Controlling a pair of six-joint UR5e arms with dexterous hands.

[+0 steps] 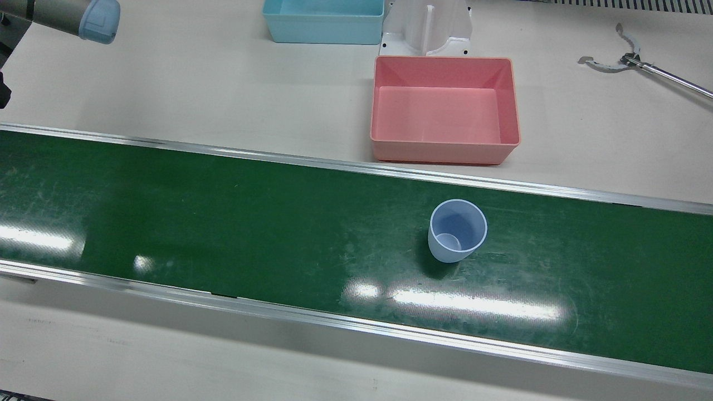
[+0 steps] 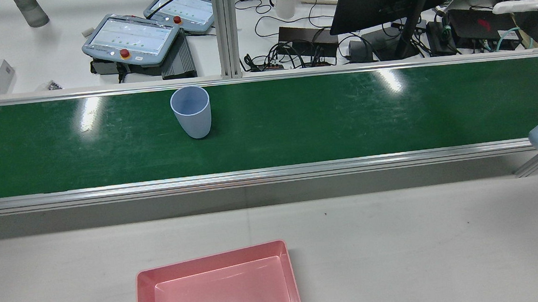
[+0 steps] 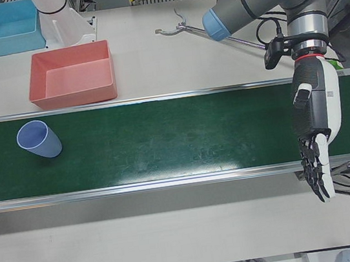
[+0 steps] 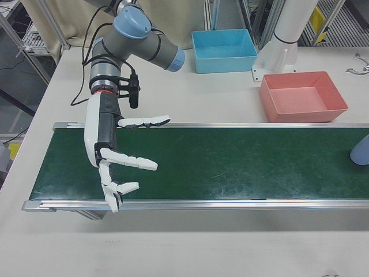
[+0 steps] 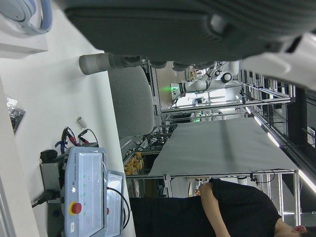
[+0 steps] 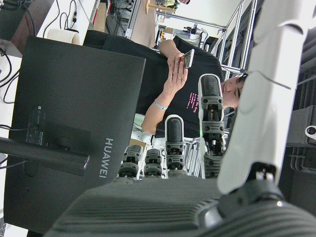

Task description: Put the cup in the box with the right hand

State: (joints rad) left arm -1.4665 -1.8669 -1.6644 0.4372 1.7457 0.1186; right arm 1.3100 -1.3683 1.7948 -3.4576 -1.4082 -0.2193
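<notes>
One pale blue cup stands upright on the green conveyor belt, apart from both hands. Beyond it on the table sit one pink box and one blue box. The right hand hovers with fingers spread, holding nothing; the left hand hangs with fingers extended, also holding nothing.

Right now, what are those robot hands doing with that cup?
Nothing yet. The pale blue cup stands upright on the green belt, and no hand touches it. The right hand hangs open over one end of the belt, far from the cup. The left hand hangs open at the other end. The pink box waits empty on the table beside the belt, near the cup.
</notes>
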